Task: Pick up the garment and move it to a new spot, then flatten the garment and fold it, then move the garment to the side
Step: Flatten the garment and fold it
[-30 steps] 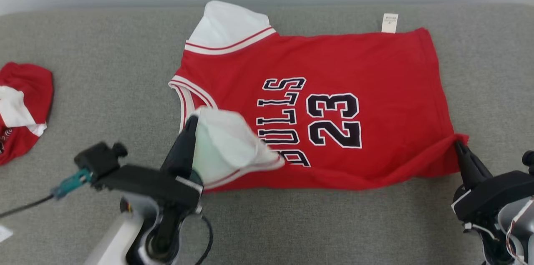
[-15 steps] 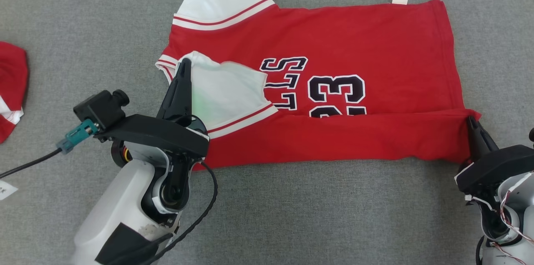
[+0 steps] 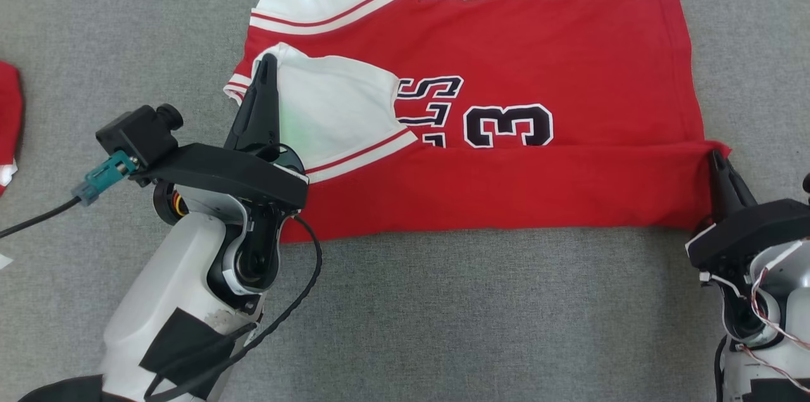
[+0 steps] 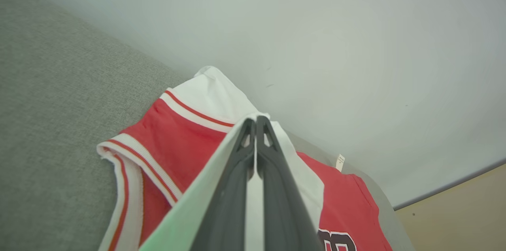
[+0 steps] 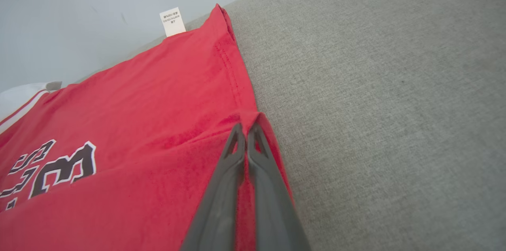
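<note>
Both pinch the jersey — left end effector, right end effector.

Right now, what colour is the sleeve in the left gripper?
The sleeve is white with a red stripe; the head view shows it best.

A grey fabric-covered counter spans the frame; at the left edge lies a red cloth (white trim below), with a pale wall behind
</note>
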Motion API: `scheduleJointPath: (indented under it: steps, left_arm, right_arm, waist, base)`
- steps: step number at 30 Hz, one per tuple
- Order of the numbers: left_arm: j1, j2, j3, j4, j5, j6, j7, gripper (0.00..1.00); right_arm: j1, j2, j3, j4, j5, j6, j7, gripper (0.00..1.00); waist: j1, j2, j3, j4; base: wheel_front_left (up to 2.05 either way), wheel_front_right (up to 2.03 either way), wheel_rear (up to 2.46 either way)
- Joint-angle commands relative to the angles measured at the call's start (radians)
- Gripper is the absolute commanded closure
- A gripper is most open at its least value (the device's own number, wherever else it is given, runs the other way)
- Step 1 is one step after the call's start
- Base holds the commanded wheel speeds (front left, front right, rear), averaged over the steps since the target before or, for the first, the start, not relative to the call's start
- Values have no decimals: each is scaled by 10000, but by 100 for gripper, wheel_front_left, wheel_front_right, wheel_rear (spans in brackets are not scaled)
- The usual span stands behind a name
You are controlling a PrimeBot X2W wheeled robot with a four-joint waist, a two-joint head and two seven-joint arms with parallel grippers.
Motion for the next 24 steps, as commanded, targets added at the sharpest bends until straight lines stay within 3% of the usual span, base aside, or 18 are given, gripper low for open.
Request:
scheduleJointPath:
  steps: [1,5,6,7,8,9,18,24]
  left_arm:
    - [-81,42,6,100,88,1,-66,100]
    - [-183,41,-94,315,203,-6,-33,100]
    - [-214,53,-109,405,293,109,-43,100]
    - [-264,127,-180,492,492,174,-60,28]
    - [-264,127,-180,492,492,174,-60,28]
    - [-274,183,-214,602,663,301,-80,0]
    - [763,1089,-1254,580,2434,1119,28,0]
    - [1864,1760,-1703,-142,2868,2348,786,0]
  right_arm:
    - [-165,-43,42,53,-99,11,-89,100]
    - [-383,-82,56,271,-193,11,-194,100]
    - [-416,-108,104,288,-248,11,-225,74]
    - [-442,-93,137,366,-187,11,-212,0]
    - [-442,-93,137,366,-187,11,-212,0]
    - [-489,-82,146,364,-156,11,-322,0]
    - [203,-132,133,-175,5,11,-240,0]
    - [960,-43,-168,-1121,-76,11,313,0]
  waist:
    - [-1,-2,44,-2]
    - [-1,-2,105,33]
    - [-1,-2,112,43]
    - [-1,-2,110,52]
    - [-1,-2,110,52]
    - [-1,-2,97,60]
    - [-1,-2,-540,161]
    - [-1,-2,-798,166]
  base:
    - [0,0,0]
    - [0,0,0]
    - [0,0,0]
    - [0,0,0]
    - [0,0,0]
    - [0,0,0]
    - [0,0,0]
    - [0,0,0]
